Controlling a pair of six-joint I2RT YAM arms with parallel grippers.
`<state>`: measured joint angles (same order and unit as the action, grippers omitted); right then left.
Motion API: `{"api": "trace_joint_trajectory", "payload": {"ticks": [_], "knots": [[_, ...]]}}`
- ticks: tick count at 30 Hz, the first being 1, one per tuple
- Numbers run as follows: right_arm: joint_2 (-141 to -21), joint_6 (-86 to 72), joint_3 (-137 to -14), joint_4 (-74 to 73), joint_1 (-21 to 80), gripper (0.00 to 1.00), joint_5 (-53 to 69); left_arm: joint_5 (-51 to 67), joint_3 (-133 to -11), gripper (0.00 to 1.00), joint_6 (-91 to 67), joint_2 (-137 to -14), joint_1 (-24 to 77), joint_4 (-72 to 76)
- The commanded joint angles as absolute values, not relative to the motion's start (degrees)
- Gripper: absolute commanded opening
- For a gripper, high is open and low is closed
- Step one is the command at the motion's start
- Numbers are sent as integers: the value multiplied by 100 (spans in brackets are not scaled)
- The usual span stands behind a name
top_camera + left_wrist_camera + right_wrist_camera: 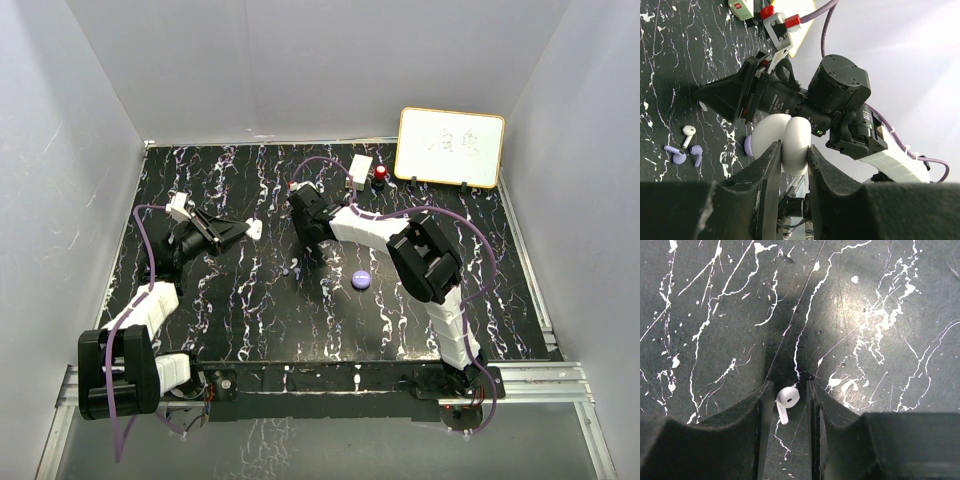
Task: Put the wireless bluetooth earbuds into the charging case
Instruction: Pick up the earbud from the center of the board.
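left tool grips white case

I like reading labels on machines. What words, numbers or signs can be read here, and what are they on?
Whiteboard: faint handwritten marks, too blurred to read.
Black joint of the right arm: small white printing, too small to read.
Small white box: a red mark, unreadable.
Nothing else shows text.
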<state>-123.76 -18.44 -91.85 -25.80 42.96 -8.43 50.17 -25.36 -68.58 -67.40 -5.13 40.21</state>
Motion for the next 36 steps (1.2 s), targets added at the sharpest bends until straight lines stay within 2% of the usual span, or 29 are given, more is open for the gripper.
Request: {"api": "trace_joint_trajectory", "payload": {"ticks": [1, 36], "knots": [[-12361, -1961, -9111, -2909, 4386, 29, -523, 5054, -2512, 0, -6814, -6605, -483, 4069], [-12366, -2054, -8908, -3125, 4454, 28, -998, 5019, -2491, 0, -6796, -6612, -438, 4078]]}}
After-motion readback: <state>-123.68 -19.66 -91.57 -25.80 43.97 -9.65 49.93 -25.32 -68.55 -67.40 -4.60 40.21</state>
